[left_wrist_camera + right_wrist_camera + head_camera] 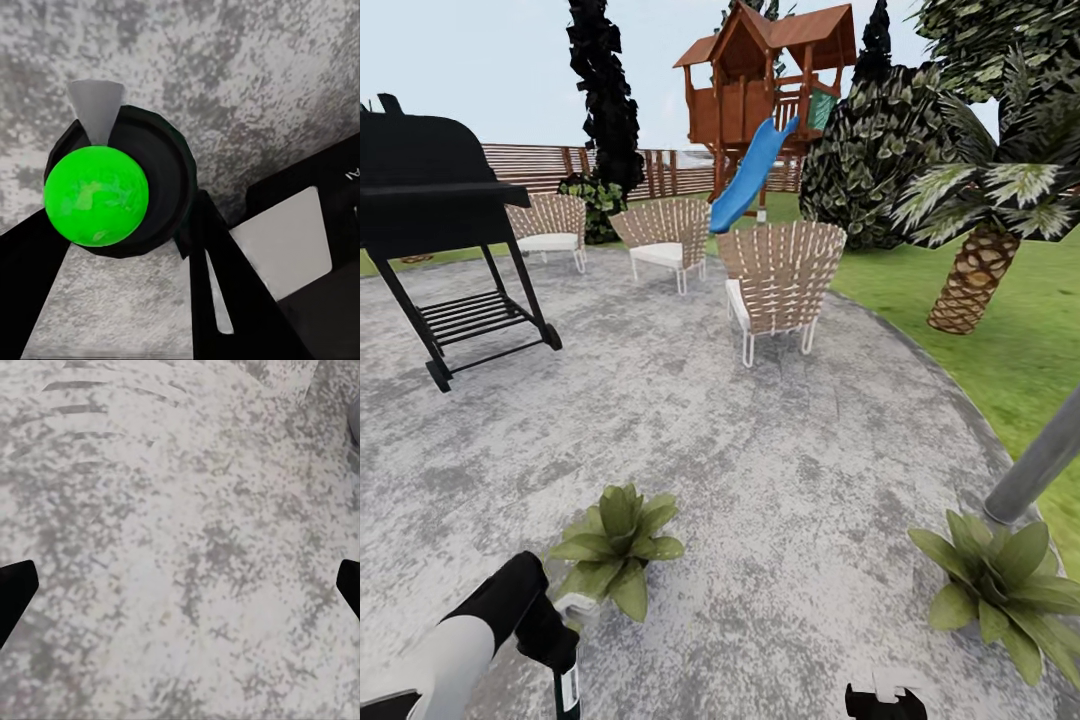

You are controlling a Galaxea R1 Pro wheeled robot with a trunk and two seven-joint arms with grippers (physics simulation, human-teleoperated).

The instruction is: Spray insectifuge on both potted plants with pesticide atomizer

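My left gripper [550, 632] is shut on the pesticide atomizer [567, 690], a dark bottle with a pale label, low at the near left of the patio. In the left wrist view the atomizer [142, 187] is a dark round body with a bright green disc and a whitish wedge, held between black fingers [225, 292]. One potted plant [615, 545] sits just beyond that gripper, its leaves almost touching it. The other potted plant [1000, 590] stands at the near right. My right gripper [885, 702] hangs open over bare paving, with its fingertips [15, 592] far apart.
A black grill [440, 200] stands at the left. Three wicker chairs [780, 285] sit across the patio's far side. A grey post [1040, 460] leans in at the right by the lawn edge. Behind it is a palm [970, 280], with a playhouse slide [750, 175] farther back.
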